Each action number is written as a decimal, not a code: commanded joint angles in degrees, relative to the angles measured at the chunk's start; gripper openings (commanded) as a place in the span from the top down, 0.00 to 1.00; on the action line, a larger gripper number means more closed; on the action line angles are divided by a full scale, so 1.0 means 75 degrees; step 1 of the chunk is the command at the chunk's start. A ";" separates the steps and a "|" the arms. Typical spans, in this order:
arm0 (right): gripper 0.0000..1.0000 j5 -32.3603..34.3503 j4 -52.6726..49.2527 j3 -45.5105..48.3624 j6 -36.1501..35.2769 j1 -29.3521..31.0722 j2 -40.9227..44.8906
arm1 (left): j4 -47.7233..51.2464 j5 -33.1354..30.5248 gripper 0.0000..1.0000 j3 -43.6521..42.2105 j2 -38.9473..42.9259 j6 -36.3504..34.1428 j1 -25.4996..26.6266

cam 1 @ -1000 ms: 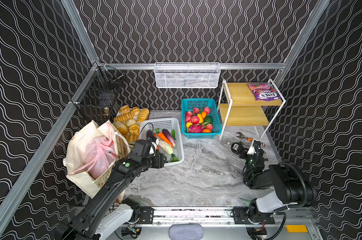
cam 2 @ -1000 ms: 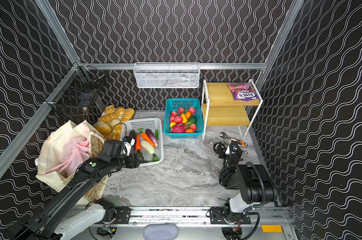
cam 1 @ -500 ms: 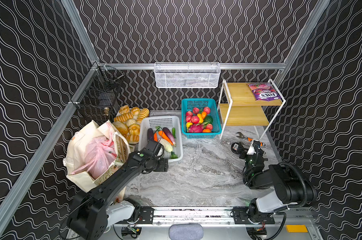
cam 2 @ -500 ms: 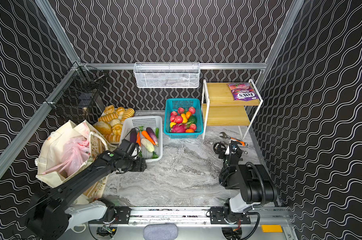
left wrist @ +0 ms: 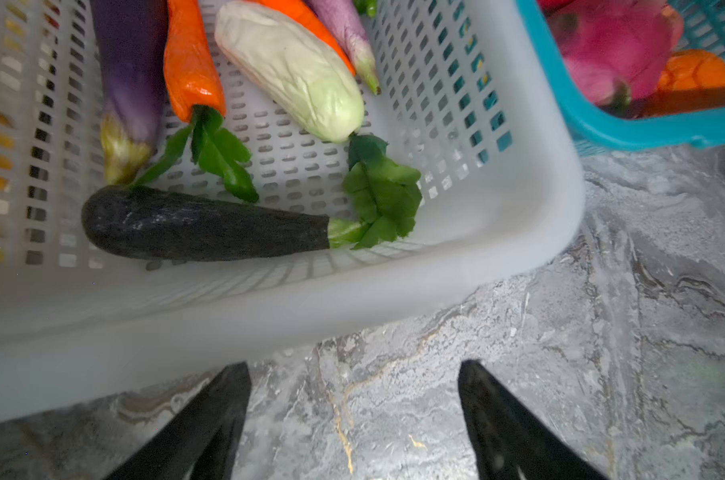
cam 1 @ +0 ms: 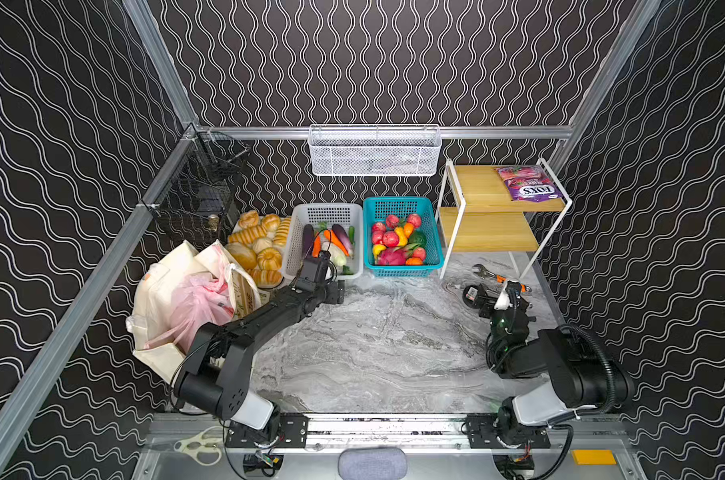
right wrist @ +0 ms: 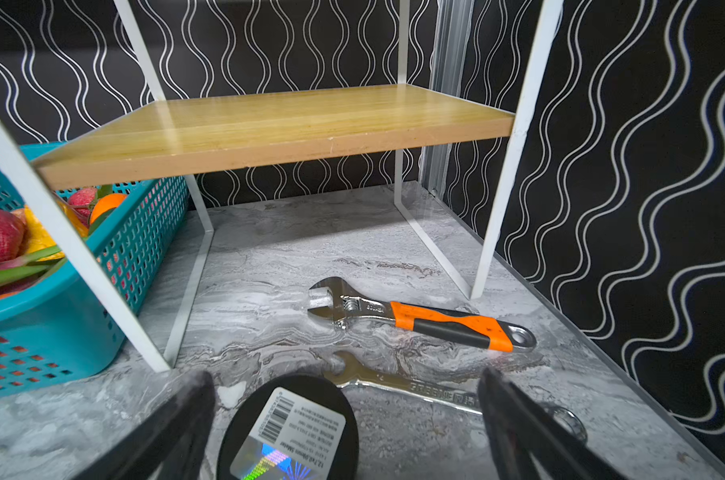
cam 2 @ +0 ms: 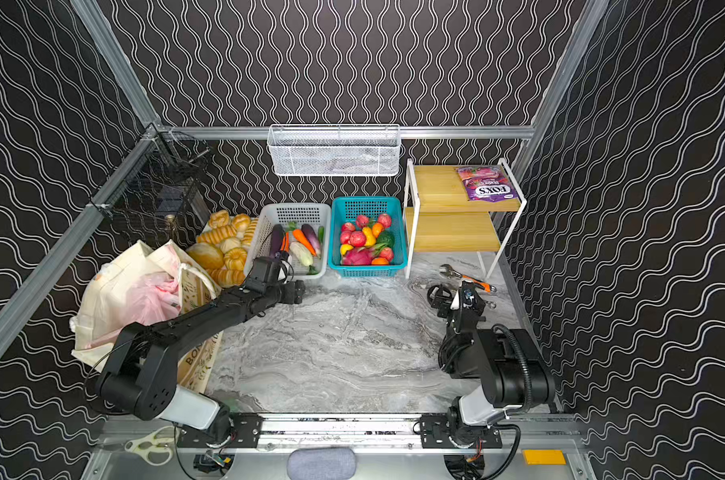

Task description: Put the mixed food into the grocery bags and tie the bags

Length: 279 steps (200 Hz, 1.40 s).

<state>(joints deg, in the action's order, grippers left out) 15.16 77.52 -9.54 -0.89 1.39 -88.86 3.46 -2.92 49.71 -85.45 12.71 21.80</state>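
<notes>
We see the thin pink plastic bag inside the cream canvas tote, nothing tied yet; purple FOX'S pouch waits far from it; left gripper and right gripper gape empty.

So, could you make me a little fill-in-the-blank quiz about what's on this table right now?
1. The purple FOX'S pouch lies on the ___ shelf of the wooden rack.
2. The pink plastic bag sits ___ the cream tote.
3. The left gripper hovers with jaws ___ just outside the white basket.
4. The adjustable wrench near the right gripper has an ___ and black handle.
Missing words: top; inside; open; orange.
</notes>
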 commanded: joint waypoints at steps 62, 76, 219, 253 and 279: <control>0.00 0.0422 0.0290 -0.0025 0.0112 0.0012 -0.0010 | -0.2376 -0.1503 0.02 -0.2740 0.2777 -0.1667 -0.1047; 0.00 0.0460 0.0161 -0.0086 0.0118 0.0012 -0.0006 | -0.2754 -0.1635 0.01 -0.2879 0.2512 -0.1714 -0.1264; 0.00 0.0428 -0.0582 -0.0485 0.0167 0.0012 -0.0034 | -0.8497 -0.0782 0.01 -0.3949 -0.1240 -0.1958 -0.2476; 0.00 0.0422 -0.0603 -0.0488 0.0182 0.0014 -0.0025 | -0.8499 -0.0811 0.01 -0.3873 -0.1301 -0.2200 -0.2297; 0.00 0.0434 -0.0608 -0.0491 0.0182 0.0014 -0.0028 | -0.8350 -0.0914 0.01 -0.3824 -0.1307 -0.2259 -0.2160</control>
<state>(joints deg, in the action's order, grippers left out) 17.96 72.20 -12.86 -0.43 1.43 -89.06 -59.07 -8.80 20.53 -95.18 -3.31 5.39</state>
